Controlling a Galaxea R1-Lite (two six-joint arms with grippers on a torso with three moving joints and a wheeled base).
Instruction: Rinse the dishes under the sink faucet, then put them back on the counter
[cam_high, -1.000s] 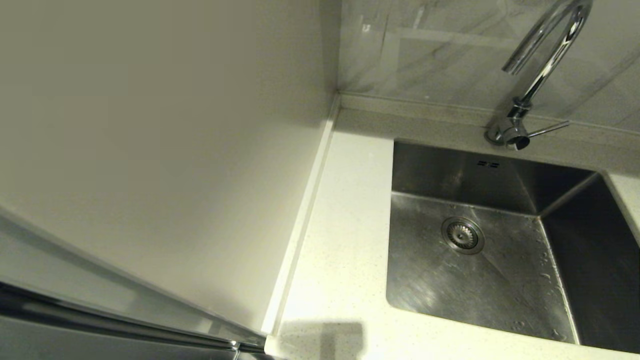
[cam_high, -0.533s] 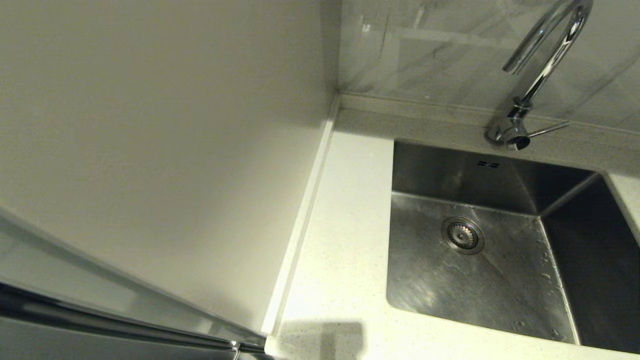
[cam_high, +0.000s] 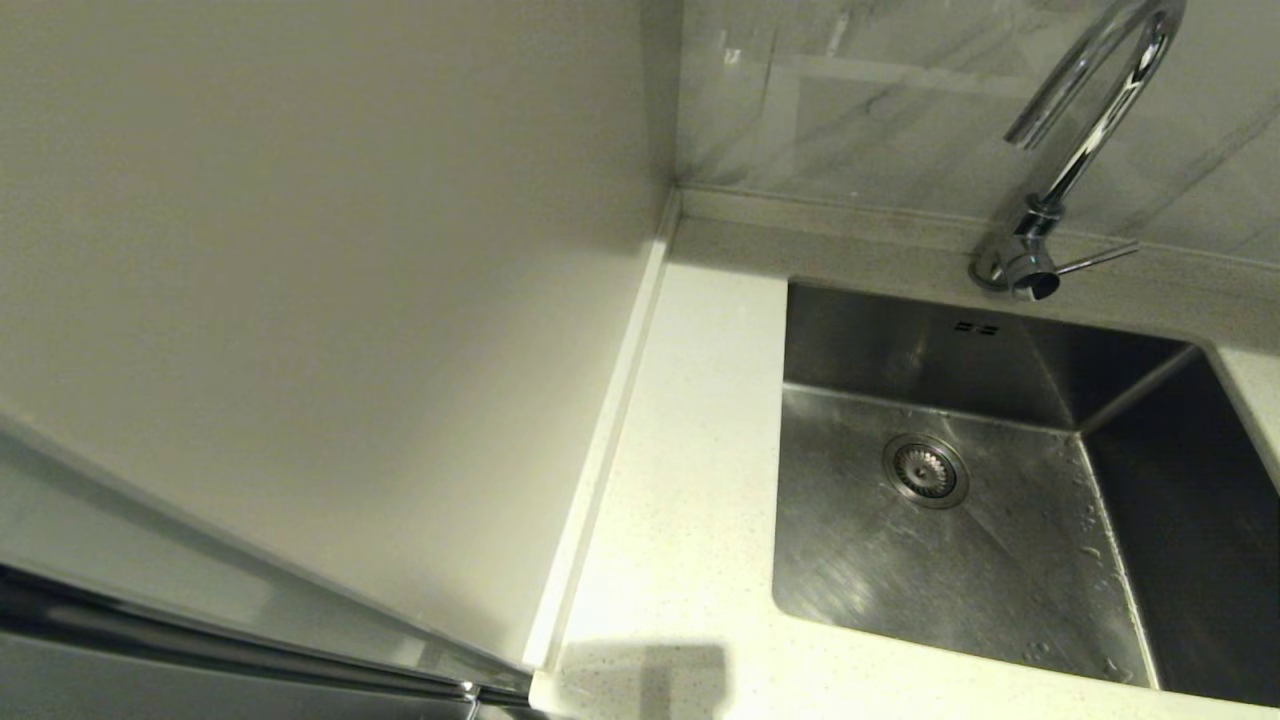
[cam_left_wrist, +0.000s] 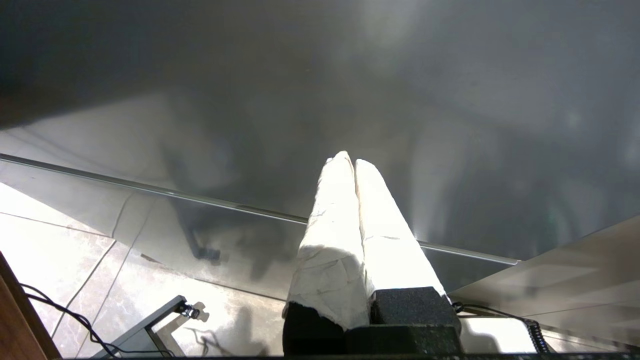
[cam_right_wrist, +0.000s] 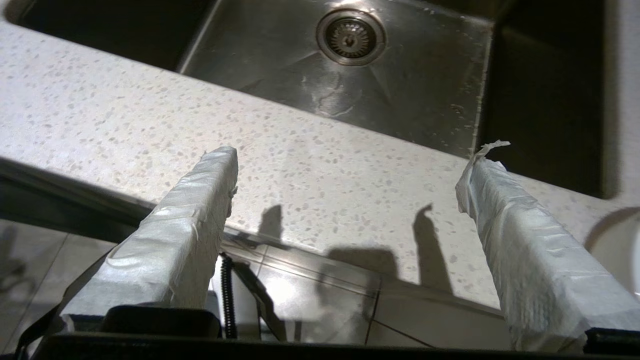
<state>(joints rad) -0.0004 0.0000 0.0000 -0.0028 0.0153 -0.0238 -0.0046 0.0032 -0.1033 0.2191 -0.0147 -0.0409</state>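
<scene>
The steel sink (cam_high: 950, 590) is bare, with its round drain strainer (cam_high: 925, 470) and two overflow slots. The chrome faucet (cam_high: 1075, 150) arches over the back rim, its thin lever (cam_high: 1095, 260) pointing right. No bowl shows in the head view, and neither gripper does. My right gripper (cam_right_wrist: 350, 157) hangs open and holds nothing. It is over the front edge of the speckled counter (cam_right_wrist: 150, 120), with the sink (cam_right_wrist: 410, 90) beyond it. A pale curved edge (cam_right_wrist: 617, 250) at the border of the right wrist view may be a bowl; I cannot tell. My left gripper (cam_left_wrist: 350, 161) is shut on nothing, low by a dark glossy panel.
A plain beige wall panel (cam_high: 330, 250) fills the left of the head view. A strip of counter (cam_high: 680, 500) runs between it and the sink. Marbled tiles (cam_high: 860, 100) back the faucet. Floor tiles and cables (cam_left_wrist: 65, 315) lie under the left gripper.
</scene>
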